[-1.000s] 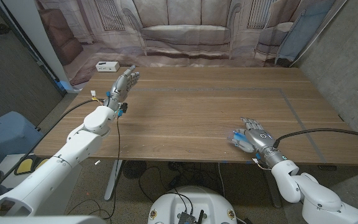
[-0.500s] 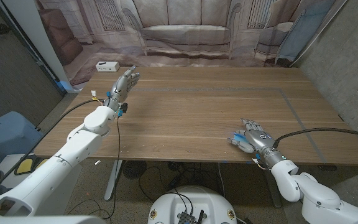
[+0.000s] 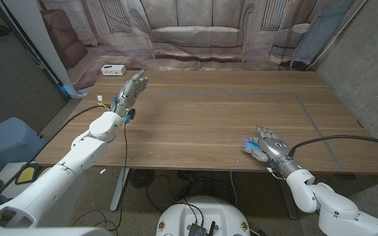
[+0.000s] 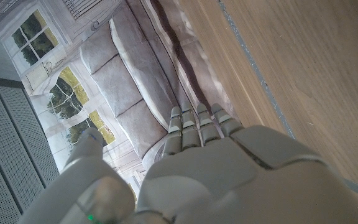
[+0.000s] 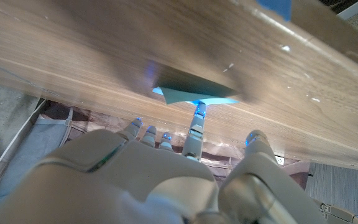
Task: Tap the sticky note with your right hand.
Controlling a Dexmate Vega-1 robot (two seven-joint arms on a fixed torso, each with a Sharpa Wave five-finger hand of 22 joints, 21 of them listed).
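A blue sticky note [image 3: 253,149] lies on the wooden table [image 3: 215,111] near its front edge, on the right side. My right hand [image 3: 266,143] is over the note with its fingers spread, covering most of it. In the right wrist view the blue sticky note [image 5: 188,94] shows just past my fingertips [image 5: 197,115], one of which reaches its edge. My left hand [image 3: 129,90] is raised over the table's far left part, fingers straight and together, holding nothing. The left wrist view looks along the palm of the left hand [image 4: 210,168].
A white power strip [image 3: 113,69] lies at the table's far left corner. Blue tape lines [image 3: 314,121] mark the table's right part. A printed backdrop of a sofa [image 3: 195,33] hangs behind the table. Cables run off the left edge.
My right hand has shifted very slightly over the sticky note. The left arm has not moved.
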